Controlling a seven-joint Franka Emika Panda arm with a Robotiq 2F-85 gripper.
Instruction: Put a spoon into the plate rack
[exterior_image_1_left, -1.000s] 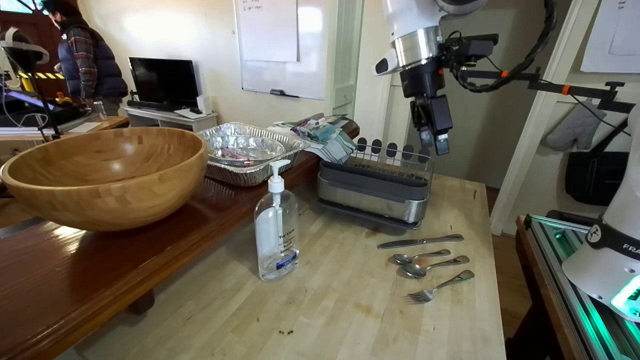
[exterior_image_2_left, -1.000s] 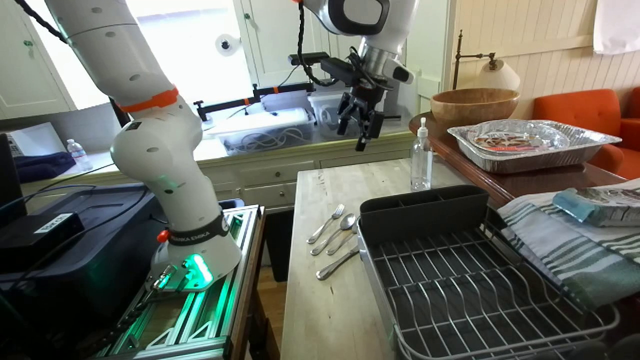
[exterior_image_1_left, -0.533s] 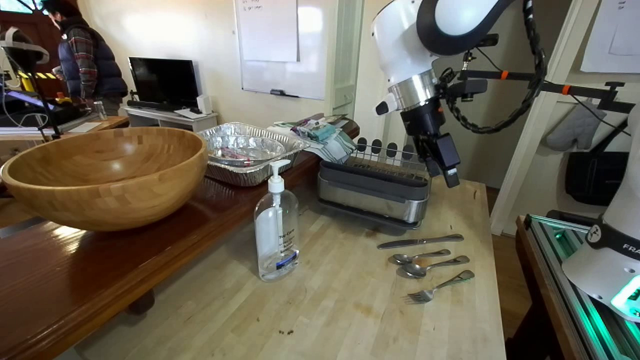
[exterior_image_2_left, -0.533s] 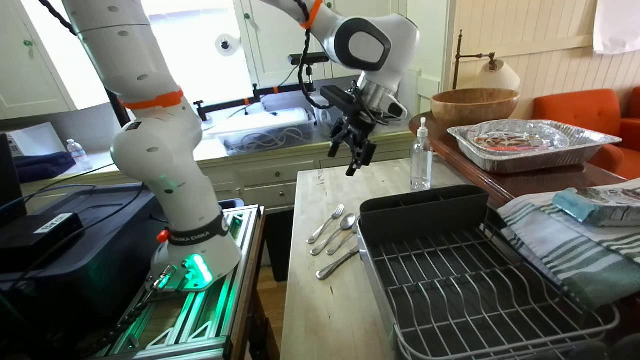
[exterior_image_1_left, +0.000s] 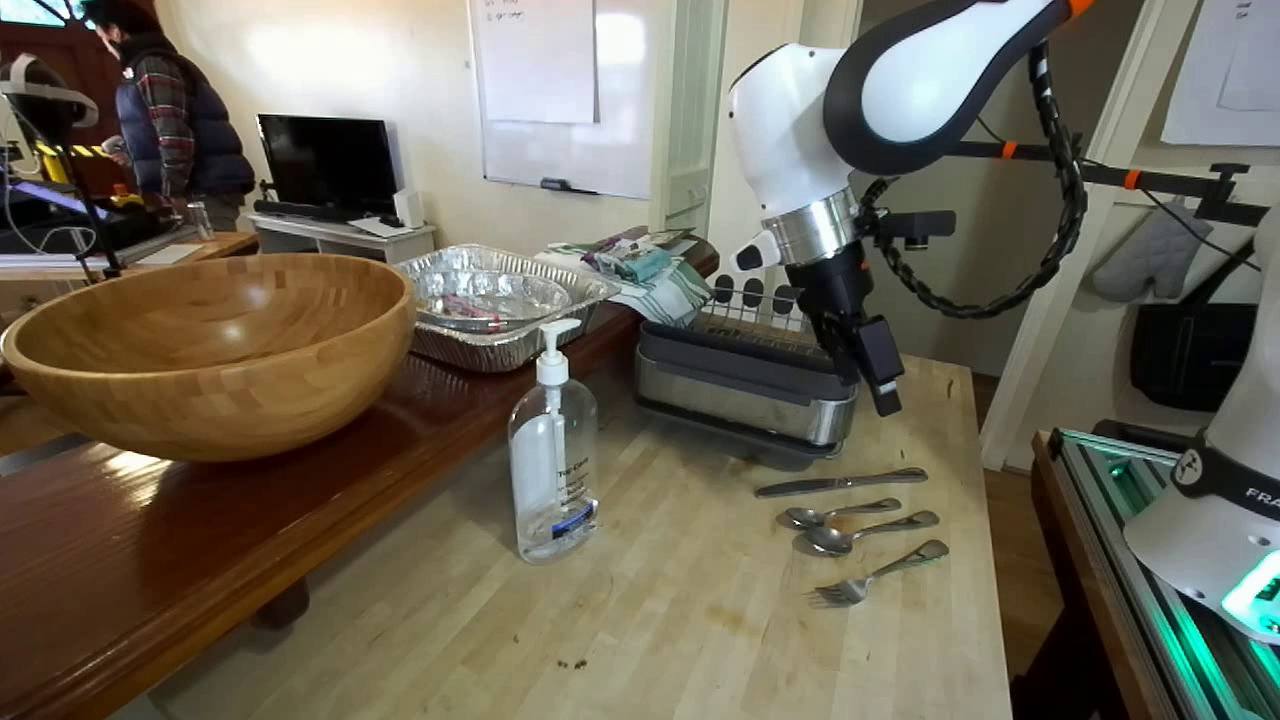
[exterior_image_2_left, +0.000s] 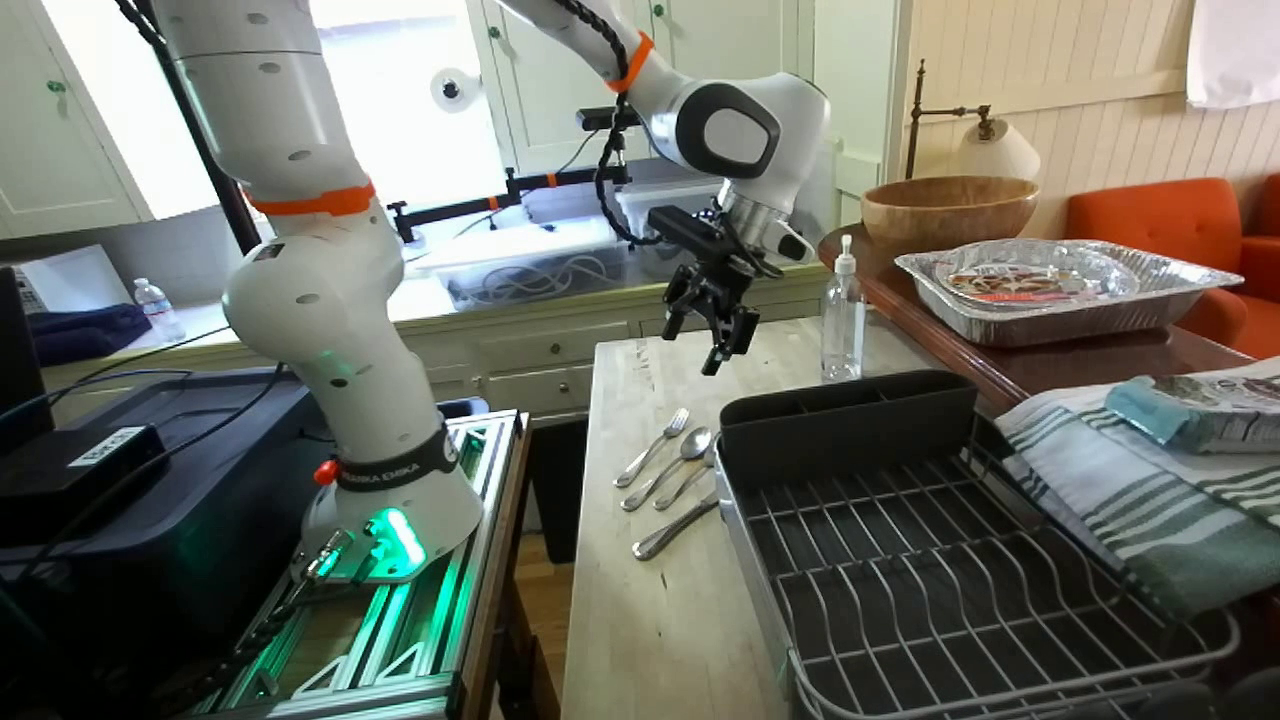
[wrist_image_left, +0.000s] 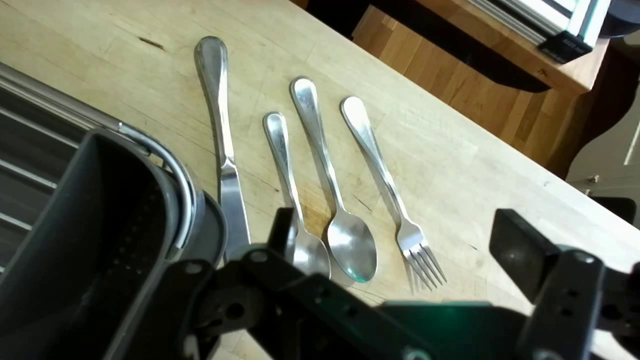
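Note:
Two silver spoons lie side by side on the wooden table. The smaller spoon is partly hidden by a finger in the wrist view; the larger spoon shows whole there. In an exterior view, the smaller spoon lies nearer the rack than the larger spoon. The grey metal plate rack stands beside the cutlery, with a dark cutlery holder at its near end. My gripper is open and empty above the cutlery; in both exterior views its fingertips are clear of the table.
A knife lies between the smaller spoon and the rack. A fork lies beside the larger spoon. A clear pump bottle stands on the table. A wooden bowl and foil trays are on the raised brown ledge.
My gripper has moved down towards the table and tilted, now lower beside the rack's end. The cutlery and rack have not moved.

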